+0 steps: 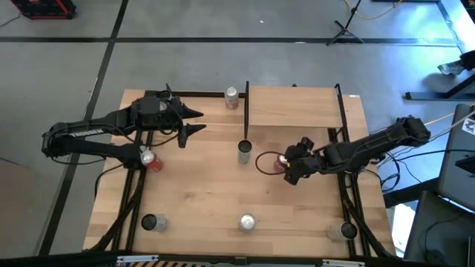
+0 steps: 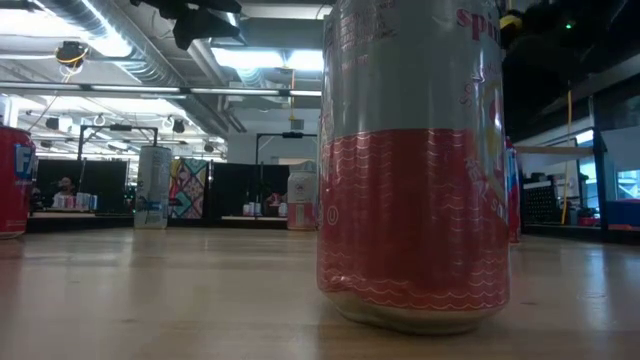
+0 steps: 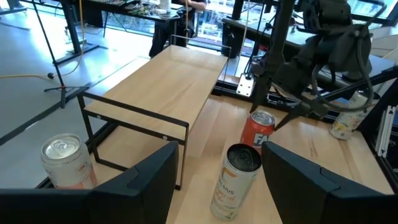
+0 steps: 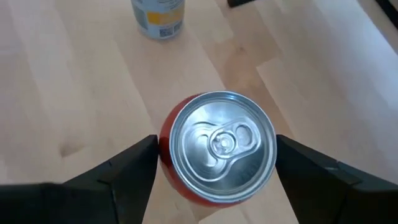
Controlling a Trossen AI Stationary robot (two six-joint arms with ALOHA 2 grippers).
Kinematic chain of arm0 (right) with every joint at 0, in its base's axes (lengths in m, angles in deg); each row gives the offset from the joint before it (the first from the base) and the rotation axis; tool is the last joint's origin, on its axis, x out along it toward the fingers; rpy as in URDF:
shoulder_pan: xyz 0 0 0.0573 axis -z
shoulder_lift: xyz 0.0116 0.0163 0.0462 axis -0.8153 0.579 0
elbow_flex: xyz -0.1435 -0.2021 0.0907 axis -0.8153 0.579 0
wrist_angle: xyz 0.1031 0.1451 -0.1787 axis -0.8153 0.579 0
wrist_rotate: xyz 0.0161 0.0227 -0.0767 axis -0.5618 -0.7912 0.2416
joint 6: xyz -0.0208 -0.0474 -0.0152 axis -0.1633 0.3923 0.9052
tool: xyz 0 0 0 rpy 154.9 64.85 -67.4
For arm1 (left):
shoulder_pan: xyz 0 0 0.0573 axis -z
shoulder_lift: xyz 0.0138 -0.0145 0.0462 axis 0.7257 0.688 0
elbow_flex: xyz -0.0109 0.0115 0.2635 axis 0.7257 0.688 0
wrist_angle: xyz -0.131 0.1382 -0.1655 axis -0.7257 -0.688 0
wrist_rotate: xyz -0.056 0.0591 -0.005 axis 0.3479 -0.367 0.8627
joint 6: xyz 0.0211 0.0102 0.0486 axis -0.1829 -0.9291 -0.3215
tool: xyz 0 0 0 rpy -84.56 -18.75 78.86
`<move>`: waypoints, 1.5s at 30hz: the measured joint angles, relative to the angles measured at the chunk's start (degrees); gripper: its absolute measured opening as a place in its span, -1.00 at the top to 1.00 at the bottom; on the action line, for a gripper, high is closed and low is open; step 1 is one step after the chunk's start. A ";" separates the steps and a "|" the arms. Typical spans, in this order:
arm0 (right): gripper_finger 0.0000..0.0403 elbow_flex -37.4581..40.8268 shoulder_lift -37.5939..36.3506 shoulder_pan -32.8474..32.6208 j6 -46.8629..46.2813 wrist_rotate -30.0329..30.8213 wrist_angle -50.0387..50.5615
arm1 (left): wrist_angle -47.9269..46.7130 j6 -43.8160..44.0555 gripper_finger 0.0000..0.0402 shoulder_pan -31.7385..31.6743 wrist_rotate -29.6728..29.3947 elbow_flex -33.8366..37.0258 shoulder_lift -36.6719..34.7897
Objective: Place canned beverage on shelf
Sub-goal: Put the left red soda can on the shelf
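Red and silver, the can (image 4: 219,148) stood upright on the table (image 1: 200,193), just in front of the shelf (image 1: 293,107), with the right gripper (image 4: 216,158) slanting down over it from the right, jaws spread wide either side of its body and not yet touching. Its tab looked unopened, so it was probably full: fairly heavy, stiff, smooth-walled and a bit slippery. The best hold would be across the middle of the round side, well below the rim. Nothing sat on the shelf. Other cans stood scattered about the table, one tall pale can (image 3: 236,182) nearby. The left gripper (image 1: 194,122) waited over the table's far left, jaws apart and empty.
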 joint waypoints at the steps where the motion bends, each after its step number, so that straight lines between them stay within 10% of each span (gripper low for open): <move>1: -0.49 -0.04 0.40 0.00 -0.65 0.36 -0.06 | 0.00 0.08 -0.12 0.00 -0.02 0.00 0.00; 45: -0.64 0.20 3.79 0.00 -6.19 0.25 -3.64 | 0.00 0.37 -0.12 0.00 0.00 0.00 0.02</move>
